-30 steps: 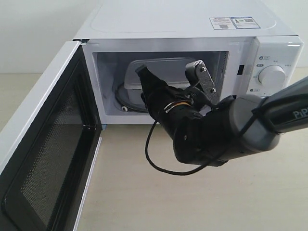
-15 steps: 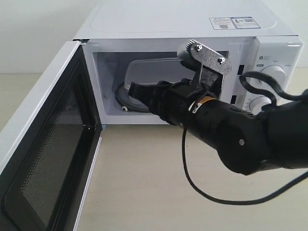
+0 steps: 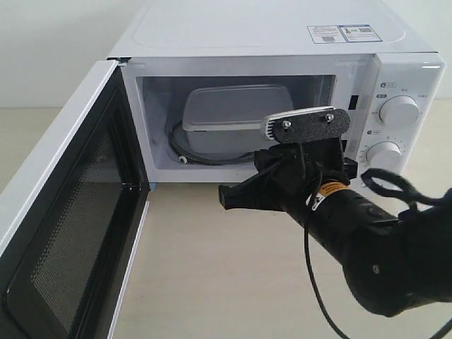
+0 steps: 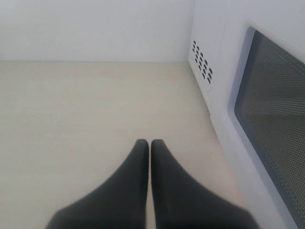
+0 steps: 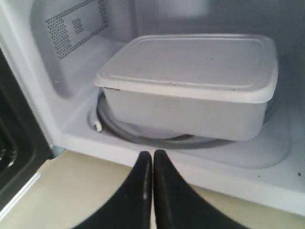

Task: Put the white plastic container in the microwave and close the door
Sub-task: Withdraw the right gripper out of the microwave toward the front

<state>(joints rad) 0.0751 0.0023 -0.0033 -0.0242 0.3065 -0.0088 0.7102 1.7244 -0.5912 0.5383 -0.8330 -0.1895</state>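
Note:
The white plastic container (image 3: 233,116) sits lidded on the glass turntable (image 3: 185,150) inside the microwave (image 3: 268,35). The door (image 3: 63,212) stands swung wide open on the left. My right gripper (image 3: 224,198) hangs just outside the cavity, low in front of the sill, shut and empty. In the right wrist view the container (image 5: 190,76) fills the cavity beyond the shut right gripper (image 5: 152,153), apart from it. My left gripper (image 4: 150,143) is shut with nothing in it, above the bare table beside the door's outer face (image 4: 271,119). It does not show in the exterior view.
Two round dials (image 3: 399,111) (image 3: 385,154) sit on the microwave's right panel, close behind my right arm. A black cable (image 3: 318,296) loops below that arm. Side vents (image 4: 202,59) show beyond the door in the left wrist view. Beige tabletop (image 3: 212,282) spreads in front.
My right gripper has pulled back out of the cavity, away from the container, and its jaws have closed. The wrist has rolled round. The container stays on the turntable.

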